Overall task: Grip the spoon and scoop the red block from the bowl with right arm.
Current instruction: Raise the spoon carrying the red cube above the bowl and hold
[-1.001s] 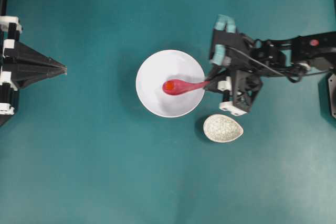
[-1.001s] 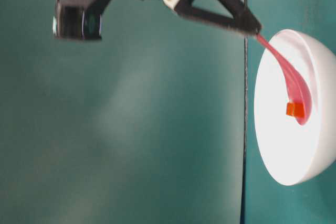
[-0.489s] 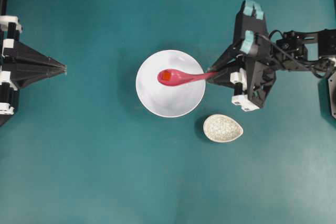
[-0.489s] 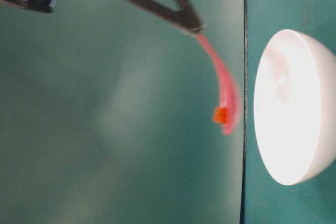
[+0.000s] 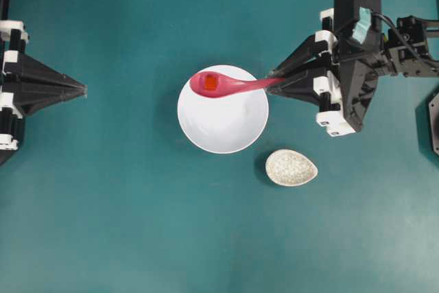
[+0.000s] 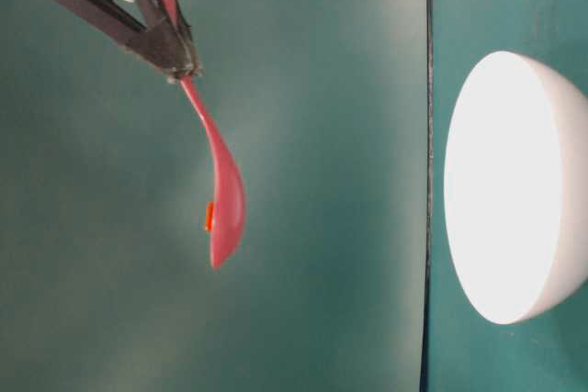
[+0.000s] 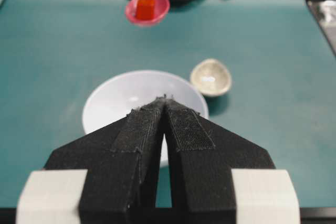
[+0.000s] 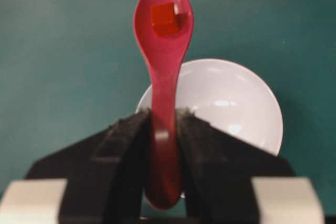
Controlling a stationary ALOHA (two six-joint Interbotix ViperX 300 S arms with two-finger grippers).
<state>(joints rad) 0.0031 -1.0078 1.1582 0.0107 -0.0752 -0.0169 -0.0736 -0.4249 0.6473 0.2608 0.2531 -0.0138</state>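
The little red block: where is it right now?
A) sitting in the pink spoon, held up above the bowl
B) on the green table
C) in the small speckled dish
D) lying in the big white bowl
A: the red block sits in the spoon, which the right gripper holds clear above the empty white bowl.

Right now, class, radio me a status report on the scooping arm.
Right gripper shut on spoon, lifted clear of bowl. Red block in spoon. Left gripper shut, idle. Nothing obstructing.
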